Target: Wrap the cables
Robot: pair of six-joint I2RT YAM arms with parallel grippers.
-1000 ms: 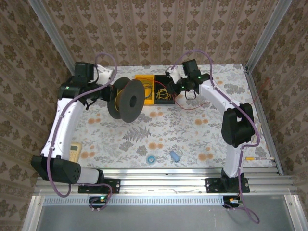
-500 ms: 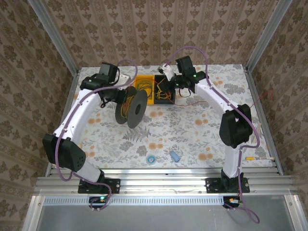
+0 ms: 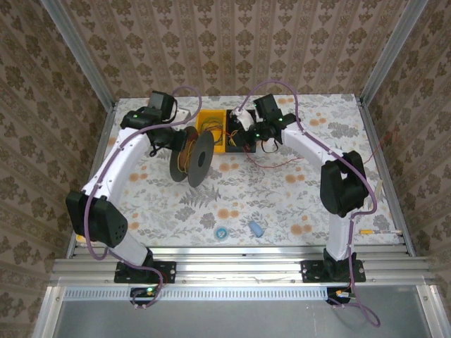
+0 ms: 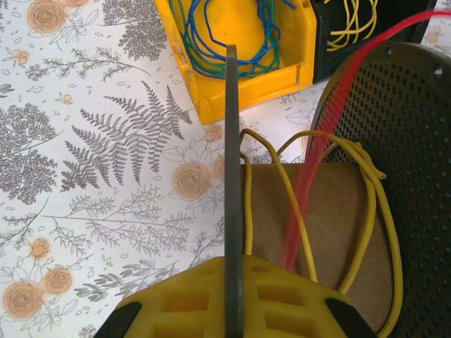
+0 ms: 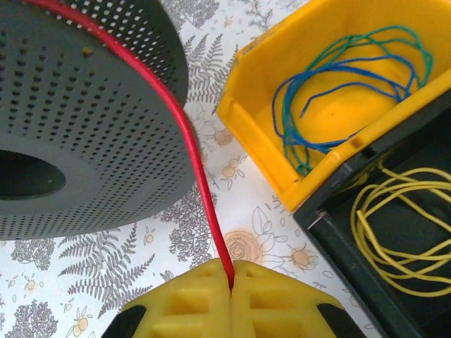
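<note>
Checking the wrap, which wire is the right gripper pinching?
The red cable, clamped in the right gripper and running over the dark spool. The blue and green wires lie in the yellow bin, the yellow ones in the black bin.

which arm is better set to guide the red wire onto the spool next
Likely right: the right fingers pinch the red wire leading to the spool; the left fingers grip the spool's flange.

Spool (image 3: 201,156), yellow bin (image 3: 211,115), black bin (image 5: 366,151) crowd the far middle — room over the near table (image 3: 282,204).
</note>
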